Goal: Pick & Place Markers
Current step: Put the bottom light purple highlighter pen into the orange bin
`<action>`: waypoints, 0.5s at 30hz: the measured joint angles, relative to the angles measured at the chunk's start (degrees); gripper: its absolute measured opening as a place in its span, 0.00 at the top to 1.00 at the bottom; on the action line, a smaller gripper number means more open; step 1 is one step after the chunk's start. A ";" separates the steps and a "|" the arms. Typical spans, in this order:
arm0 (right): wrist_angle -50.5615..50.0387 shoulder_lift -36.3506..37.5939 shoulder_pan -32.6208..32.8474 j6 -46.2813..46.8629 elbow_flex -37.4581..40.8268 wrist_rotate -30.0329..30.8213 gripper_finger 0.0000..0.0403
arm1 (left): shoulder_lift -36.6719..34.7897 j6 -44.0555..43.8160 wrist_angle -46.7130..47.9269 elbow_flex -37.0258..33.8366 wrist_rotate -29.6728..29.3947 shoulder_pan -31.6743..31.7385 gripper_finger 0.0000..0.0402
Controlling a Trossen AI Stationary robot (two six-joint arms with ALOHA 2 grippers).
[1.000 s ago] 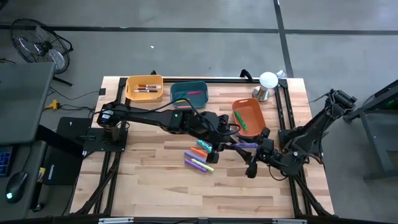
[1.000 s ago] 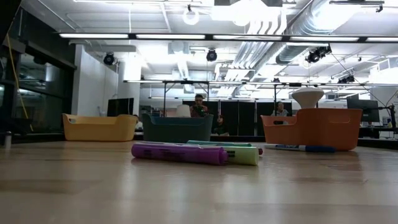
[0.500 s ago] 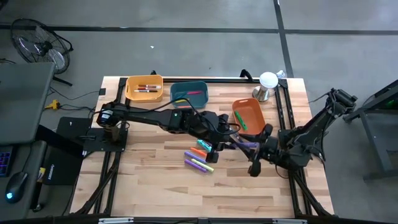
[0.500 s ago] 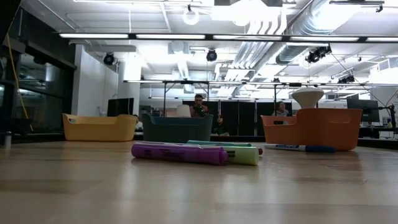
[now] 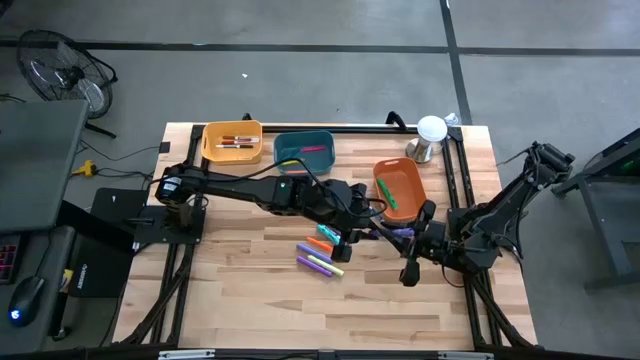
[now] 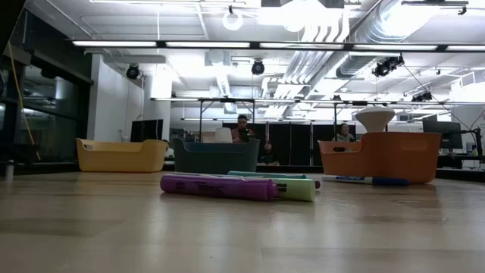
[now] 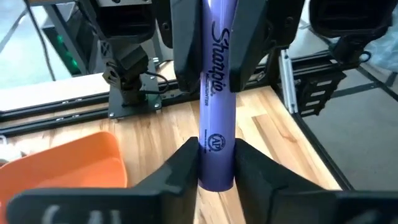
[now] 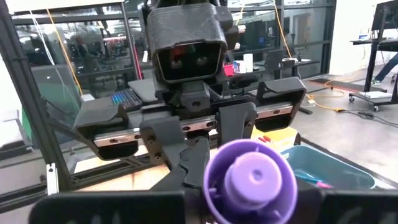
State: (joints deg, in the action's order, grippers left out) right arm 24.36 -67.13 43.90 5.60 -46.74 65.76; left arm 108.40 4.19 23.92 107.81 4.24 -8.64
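Both grippers' fingers pinch purple marker btwn them; orange bin just beside, loose markers nearby.

Grey floor, perhaps concrete

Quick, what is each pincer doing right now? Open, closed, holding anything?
Left pincer: closed on the purple marker.
Right pincer: closed on the other end of the same purple marker, so both grip it at once.
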 joint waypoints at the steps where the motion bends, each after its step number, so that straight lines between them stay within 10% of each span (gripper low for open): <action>1: -0.03 0.00 -0.02 0.45 0.00 0.18 0.89 | 0.00 -0.12 0.24 0.00 -0.69 -0.02 0.75; 8: -0.05 0.03 -0.07 0.52 0.00 0.87 0.89 | 0.00 -0.40 4.78 -0.02 -3.34 -0.02 0.43; 15: -0.17 0.20 -0.47 0.41 0.00 4.69 0.89 | -1.31 -2.03 20.40 -0.05 -10.62 0.21 0.37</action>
State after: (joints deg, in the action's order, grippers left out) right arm 24.19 -66.94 43.43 6.02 -46.74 70.45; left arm 107.09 2.16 44.32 107.76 -6.38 -8.43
